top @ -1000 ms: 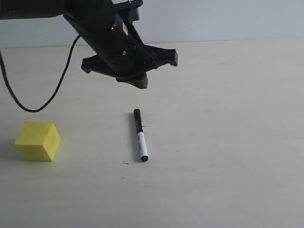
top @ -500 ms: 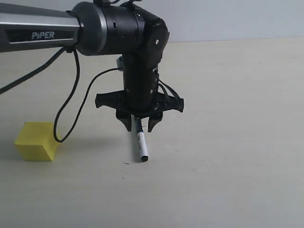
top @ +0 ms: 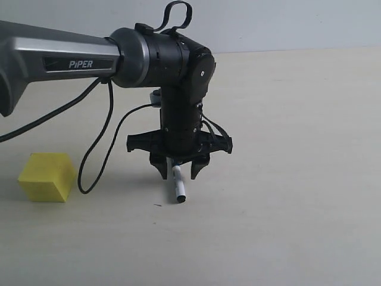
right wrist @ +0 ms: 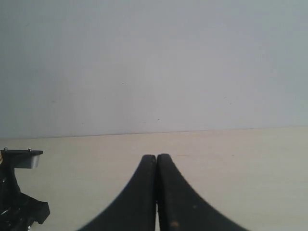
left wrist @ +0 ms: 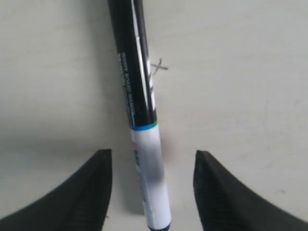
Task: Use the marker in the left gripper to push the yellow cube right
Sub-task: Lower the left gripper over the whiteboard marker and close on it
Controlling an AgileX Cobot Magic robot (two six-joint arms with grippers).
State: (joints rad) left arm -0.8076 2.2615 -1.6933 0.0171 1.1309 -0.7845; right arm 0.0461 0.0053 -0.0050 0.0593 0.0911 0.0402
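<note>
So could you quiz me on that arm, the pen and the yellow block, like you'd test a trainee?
1. True or false: the jaws of the left gripper are clamped on the marker.
2. In the exterior view, the yellow cube sits: A) left of the marker, B) right of the marker, C) on top of the marker.
3. Are the jaws of the right gripper open or shut?

Key
1. False: they stand open on either side of the marker, which lies on the table.
2. A.
3. Shut, with nothing between them.
</note>
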